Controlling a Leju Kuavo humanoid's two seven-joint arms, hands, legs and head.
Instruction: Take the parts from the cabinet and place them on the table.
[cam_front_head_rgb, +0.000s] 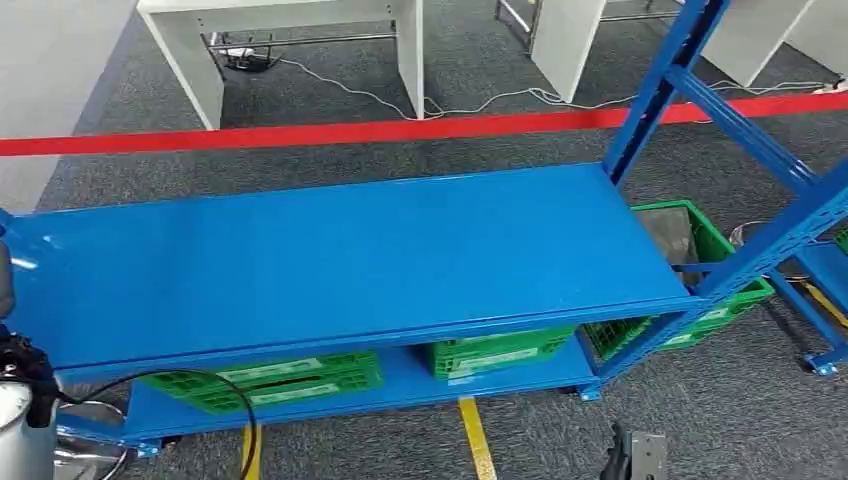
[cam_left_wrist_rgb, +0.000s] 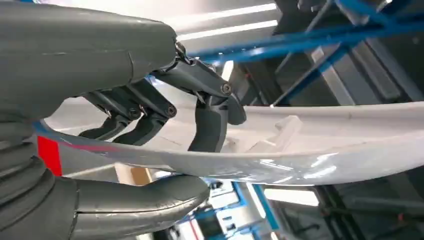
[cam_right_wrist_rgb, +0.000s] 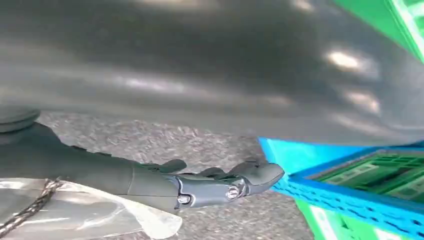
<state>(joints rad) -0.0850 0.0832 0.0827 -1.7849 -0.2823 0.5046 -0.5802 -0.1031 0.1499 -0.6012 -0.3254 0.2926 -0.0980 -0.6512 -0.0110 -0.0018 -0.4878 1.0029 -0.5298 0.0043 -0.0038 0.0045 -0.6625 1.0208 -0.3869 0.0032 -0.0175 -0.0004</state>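
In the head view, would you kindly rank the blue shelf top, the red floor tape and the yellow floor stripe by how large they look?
Largest to smallest, as they look:
1. Blue shelf top, by far the largest.
2. Red floor tape, long but thin.
3. Yellow floor stripe, short.
The tape lies farther from the camera, so its true size against the stripe is unsure.

Long white curved plastic part (cam_left_wrist_rgb: 310, 150), glossy, gripped in left hand (cam_left_wrist_rgb: 150, 125).
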